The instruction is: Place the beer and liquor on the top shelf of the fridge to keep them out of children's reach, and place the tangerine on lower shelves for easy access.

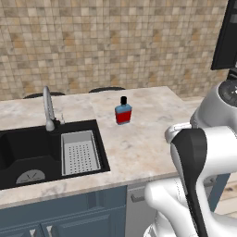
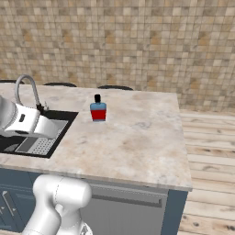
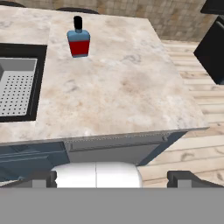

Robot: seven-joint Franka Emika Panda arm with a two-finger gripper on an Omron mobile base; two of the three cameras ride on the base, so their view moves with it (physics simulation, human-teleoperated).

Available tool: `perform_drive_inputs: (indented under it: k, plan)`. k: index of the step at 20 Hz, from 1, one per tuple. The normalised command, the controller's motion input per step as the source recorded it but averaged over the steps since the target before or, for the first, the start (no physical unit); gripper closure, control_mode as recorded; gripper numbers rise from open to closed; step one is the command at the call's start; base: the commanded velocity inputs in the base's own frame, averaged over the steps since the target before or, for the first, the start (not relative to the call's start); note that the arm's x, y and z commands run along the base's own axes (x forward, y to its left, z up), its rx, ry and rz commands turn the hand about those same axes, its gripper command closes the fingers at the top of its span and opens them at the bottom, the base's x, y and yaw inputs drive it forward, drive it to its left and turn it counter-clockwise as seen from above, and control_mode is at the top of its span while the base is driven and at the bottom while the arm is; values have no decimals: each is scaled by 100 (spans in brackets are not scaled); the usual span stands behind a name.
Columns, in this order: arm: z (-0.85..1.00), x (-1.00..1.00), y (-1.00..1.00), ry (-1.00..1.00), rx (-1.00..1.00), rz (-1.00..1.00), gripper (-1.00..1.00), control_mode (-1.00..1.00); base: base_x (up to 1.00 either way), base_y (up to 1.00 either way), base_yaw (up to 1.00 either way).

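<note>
Liquor (image 3: 78,38) stood upright on the counter (image 3: 122,87) just right of the sink (image 3: 17,83), well ahead of the gripper (image 3: 113,177), jaws wide apart, empty; best approached level, closing across the red body

Glossy white rounded arm (image 1: 203,152) segments with black joint bands

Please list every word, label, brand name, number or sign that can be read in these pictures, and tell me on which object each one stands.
There is no readable text in any view.
The liquor bottle on the counter has a blue shoulder, a red body and a black cap, with no lettering visible.
The faucet, the sink and the tiled wall carry no words, numbers or signs.
</note>
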Motion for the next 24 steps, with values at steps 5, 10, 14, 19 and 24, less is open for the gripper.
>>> perform_drive_inputs:
  k: [5, 10, 14, 19, 24]
  plan:
    - [-5, 57, 0, -11, 11, -5, -100, -100, 0, 0, 0]
    - [-12, 71, 0, -7, 12, 0, -100, -100, 0, 0, 0]
    - [-15, 84, 0, -1, 7, 0, -100, -100, 0, 0, 0]
    - [-16, 84, 0, 0, 7, 0, -100, -100, 0, 0, 0]
    - [-21, 70, 0, 0, 5, 0, -100, -100, 0, 0, 0]
